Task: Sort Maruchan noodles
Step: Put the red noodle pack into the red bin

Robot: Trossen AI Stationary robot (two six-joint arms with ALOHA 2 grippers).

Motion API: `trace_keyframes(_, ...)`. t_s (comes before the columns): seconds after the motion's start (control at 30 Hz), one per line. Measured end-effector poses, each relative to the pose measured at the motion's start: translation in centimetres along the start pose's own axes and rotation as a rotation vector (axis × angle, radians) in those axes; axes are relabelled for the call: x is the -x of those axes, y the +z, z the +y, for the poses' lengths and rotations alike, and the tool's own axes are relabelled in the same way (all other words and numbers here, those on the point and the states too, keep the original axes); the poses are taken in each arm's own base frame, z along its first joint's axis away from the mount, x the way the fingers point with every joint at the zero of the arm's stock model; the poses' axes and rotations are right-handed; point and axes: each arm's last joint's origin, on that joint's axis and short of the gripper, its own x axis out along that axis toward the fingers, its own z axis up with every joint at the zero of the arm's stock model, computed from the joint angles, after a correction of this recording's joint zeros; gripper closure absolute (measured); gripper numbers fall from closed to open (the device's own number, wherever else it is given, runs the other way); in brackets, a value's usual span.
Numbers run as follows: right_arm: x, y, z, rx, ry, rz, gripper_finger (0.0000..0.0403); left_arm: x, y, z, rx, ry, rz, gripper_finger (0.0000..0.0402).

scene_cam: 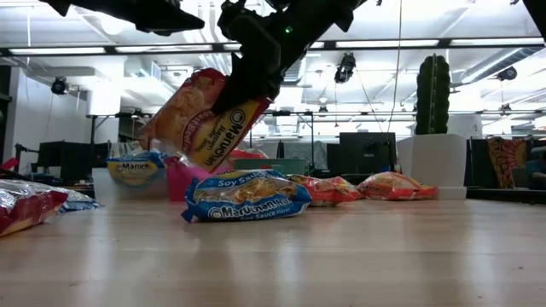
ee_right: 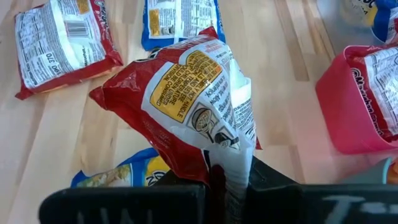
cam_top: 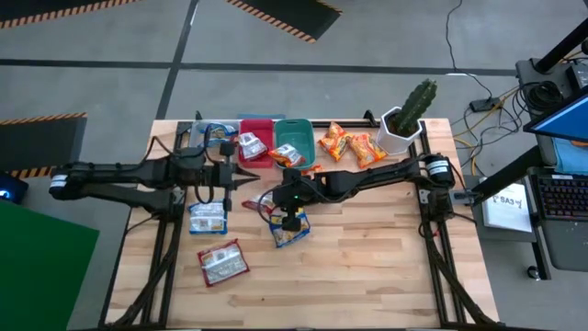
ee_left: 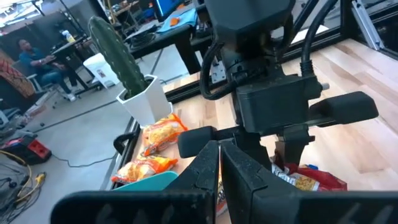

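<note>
My right gripper (cam_top: 287,213) hovers over the table's middle, shut on a red Maruchan packet (scene_cam: 200,115), which also fills the right wrist view (ee_right: 186,99). A blue packet (scene_cam: 249,197) lies flat on the table just under it. Another blue packet (cam_top: 207,218) and a red one (cam_top: 223,262) lie flat toward the near left. Two orange packets (cam_top: 349,145) lie by the far edge. Packets also sit in the clear bin (cam_top: 213,138), the red bin (cam_top: 255,142) and the teal bin (cam_top: 294,149). My left gripper (cam_top: 250,177) waits shut, left of the right one, touching nothing. My right gripper pinches the red packet between its two fingers at one end (ee_right: 227,163), by the pale sealed edge. The fingers (scene_cam: 247,81) come from above, slanting down. The packet is lifted clear and hangs tilted below them, its free end toward the table's left.
A cactus in a white pot (cam_top: 404,124) stands at the far right corner. The three bins line the far edge. Bare wood (cam_top: 367,248) spreads over the near right part of the table. A person sits in the room beyond (ee_left: 34,53).
</note>
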Motion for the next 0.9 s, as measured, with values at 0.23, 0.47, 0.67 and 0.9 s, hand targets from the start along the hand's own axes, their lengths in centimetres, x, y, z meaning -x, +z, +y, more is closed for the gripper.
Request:
trace_keyframes(0.23, 0.0, 0.0, 0.0, -0.008, 0.000, -0.003, 0.0390, 0.1, 0.0, 0.0, -0.008, 0.001, 0.001, 0.0401)
trace_keyframes(0.47, 0.0, 0.5, 0.0, -0.004, -0.002, -0.049, 0.0390, 0.2, -0.2, 0.0, -0.034, 0.004, 0.000, 0.0401)
trace_keyframes(0.67, -0.1, 1.0, -0.1, 0.005, -0.009, -0.150, 0.0390, 1.1, -0.6, 0.3, -0.030, 0.046, -0.039, 0.0401)
trace_keyframes(0.9, -0.4, 1.3, -2.3, -0.038, -0.167, -0.276, 0.0390, 4.3, 0.3, 1.7, -0.021, 0.204, -0.139, 0.0401)
